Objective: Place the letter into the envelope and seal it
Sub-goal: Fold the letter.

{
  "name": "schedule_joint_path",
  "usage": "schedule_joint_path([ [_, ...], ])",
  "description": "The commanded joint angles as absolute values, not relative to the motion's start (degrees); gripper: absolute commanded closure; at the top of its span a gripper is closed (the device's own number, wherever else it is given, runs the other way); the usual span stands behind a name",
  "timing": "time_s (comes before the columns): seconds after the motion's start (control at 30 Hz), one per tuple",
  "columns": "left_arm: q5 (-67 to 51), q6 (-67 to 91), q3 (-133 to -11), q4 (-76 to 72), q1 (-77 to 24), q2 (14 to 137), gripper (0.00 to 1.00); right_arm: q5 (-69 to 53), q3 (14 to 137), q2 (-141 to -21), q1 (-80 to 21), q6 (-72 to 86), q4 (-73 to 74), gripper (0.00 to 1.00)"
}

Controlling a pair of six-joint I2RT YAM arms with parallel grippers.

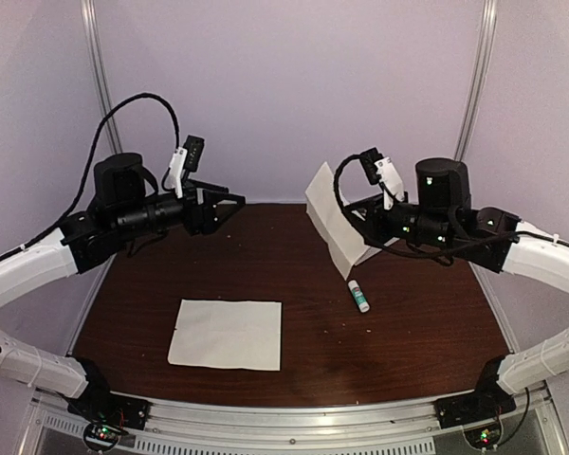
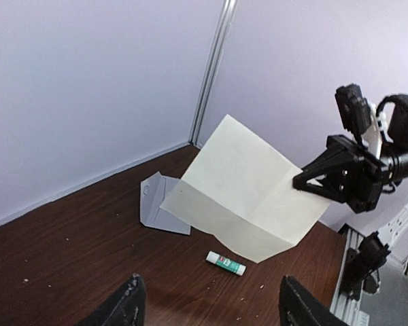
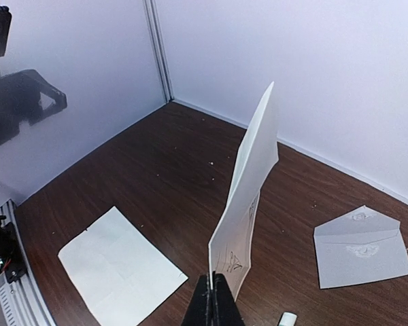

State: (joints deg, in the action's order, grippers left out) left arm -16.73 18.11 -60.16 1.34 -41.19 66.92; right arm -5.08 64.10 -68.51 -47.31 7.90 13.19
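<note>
My right gripper [image 3: 217,293] is shut on the lower corner of the letter [image 3: 251,190], a white folded sheet held upright in the air above the back of the table [image 1: 408,332]. Faint pen marks show on its inner face. The letter also shows in the top view [image 1: 330,216] and the left wrist view [image 2: 248,190]. The envelope [image 3: 360,248], pale grey with its flap open, lies flat at the back right, also seen in the left wrist view [image 2: 158,204]. My left gripper [image 2: 214,309] is open and empty, raised at the back left [image 1: 229,202].
A second white sheet [image 1: 226,334] with fold creases lies flat at the front left. A small white and green glue stick [image 1: 358,295] lies right of centre, below the held letter. Pale walls close in the back and sides.
</note>
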Motion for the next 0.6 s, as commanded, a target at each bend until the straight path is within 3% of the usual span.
schedule_joint_path([
  [0.0, -14.65, 39.13, -55.16, -10.58, -40.83, 69.70, 0.32, 9.51, 64.63, -72.80, -52.24, 7.54, 6.32, 1.00],
  [0.2, -16.80, 52.80, -53.47, -17.73, -41.79, 74.96, 0.31, 14.44, 68.18, -80.99, -58.13, 6.80, 2.13, 1.00],
  [0.57, -20.35, 58.98, -52.38, -20.44, -42.07, 80.18, 0.22, 14.98, 73.82, -90.31, -62.16, 5.13, 1.62, 1.00],
])
